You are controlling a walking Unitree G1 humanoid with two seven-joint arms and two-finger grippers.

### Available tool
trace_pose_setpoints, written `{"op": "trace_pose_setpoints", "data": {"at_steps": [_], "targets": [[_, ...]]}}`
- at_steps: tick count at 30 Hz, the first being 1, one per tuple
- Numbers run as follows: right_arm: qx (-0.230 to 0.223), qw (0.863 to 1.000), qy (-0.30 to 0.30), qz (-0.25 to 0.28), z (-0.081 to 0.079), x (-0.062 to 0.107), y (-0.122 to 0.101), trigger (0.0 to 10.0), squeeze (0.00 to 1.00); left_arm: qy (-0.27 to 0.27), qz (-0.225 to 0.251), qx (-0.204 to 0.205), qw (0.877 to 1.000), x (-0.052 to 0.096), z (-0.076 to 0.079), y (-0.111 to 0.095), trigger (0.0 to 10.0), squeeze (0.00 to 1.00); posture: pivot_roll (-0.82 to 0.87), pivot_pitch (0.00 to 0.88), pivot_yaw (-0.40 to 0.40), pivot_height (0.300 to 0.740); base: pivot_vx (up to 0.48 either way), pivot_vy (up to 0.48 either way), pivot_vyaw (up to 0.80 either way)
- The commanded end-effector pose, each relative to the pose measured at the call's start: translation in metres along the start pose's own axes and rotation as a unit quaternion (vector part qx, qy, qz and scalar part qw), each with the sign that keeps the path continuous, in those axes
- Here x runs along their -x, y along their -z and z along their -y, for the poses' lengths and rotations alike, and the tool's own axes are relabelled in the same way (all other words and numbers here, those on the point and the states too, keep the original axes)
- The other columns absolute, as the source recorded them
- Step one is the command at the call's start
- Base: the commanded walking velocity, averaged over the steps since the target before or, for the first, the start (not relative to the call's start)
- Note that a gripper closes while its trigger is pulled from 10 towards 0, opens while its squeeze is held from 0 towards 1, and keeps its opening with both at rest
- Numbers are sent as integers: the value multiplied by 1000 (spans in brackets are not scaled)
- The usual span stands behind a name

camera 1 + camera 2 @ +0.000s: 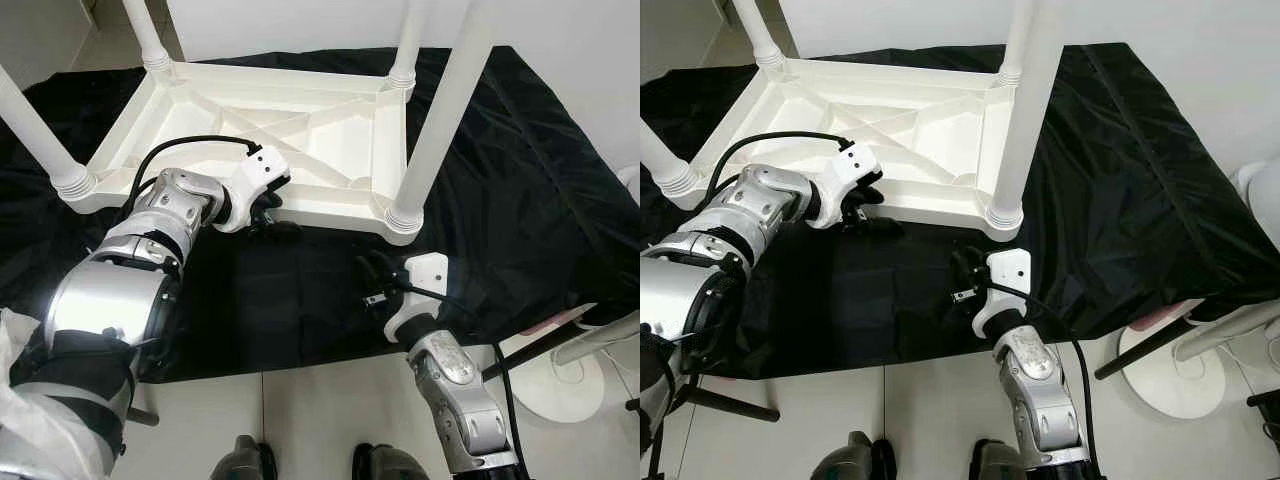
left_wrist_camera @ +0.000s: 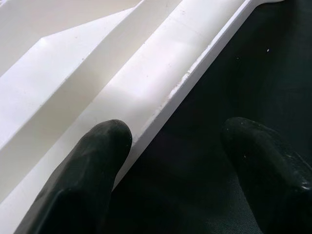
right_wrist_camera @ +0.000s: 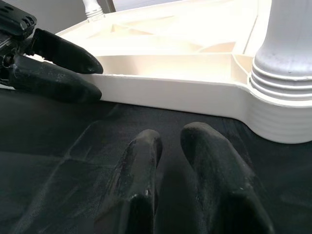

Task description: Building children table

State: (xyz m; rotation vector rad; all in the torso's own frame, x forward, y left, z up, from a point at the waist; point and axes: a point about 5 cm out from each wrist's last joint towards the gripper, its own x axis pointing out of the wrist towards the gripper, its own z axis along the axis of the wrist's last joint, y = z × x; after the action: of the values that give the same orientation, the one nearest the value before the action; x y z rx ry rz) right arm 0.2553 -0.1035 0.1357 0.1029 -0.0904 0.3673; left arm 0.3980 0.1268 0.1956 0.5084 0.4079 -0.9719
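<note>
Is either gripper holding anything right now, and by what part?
Left gripper straddles the upturned table's near edge, fingers open, not clamped. Right gripper holds nothing.

The left arm reaches forward, its left gripper (image 1: 272,218) spread with one finger (image 2: 92,165) high and the other low, while the right gripper (image 3: 180,161) hangs lower, its fingers close together, perhaps not quite touching.
</note>
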Motion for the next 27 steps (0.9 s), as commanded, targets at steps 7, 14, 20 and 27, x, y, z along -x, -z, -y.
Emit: {"op": "trace_pose_setpoints", "data": {"at_steps": [7, 14, 20, 27], "targets": [[-1, 1000, 5, -7, -1, 0, 0, 10000, 0, -426, -63, 19, 902, 16, -32, 34, 10000, 0, -227, 155, 80, 740, 0, 0, 0], [-3, 1000, 18, -11, 0, 4, 3, 10000, 0, -409, 43, 71, 909, 18, -37, 8, 10000, 0, -230, 153, 89, 740, 0, 0, 0], [-4, 1000, 19, -13, -1, 4, 4, 10000, 0, -370, 129, 171, 904, 21, -38, 5, 10000, 0, -210, 141, 78, 740, 0, 0, 0], [-5, 1000, 5, -11, -2, -7, 4, 10000, 0, -388, 227, 268, 852, 41, -52, -5, 10000, 0, -177, 123, 54, 740, 0, 0, 0]]}}
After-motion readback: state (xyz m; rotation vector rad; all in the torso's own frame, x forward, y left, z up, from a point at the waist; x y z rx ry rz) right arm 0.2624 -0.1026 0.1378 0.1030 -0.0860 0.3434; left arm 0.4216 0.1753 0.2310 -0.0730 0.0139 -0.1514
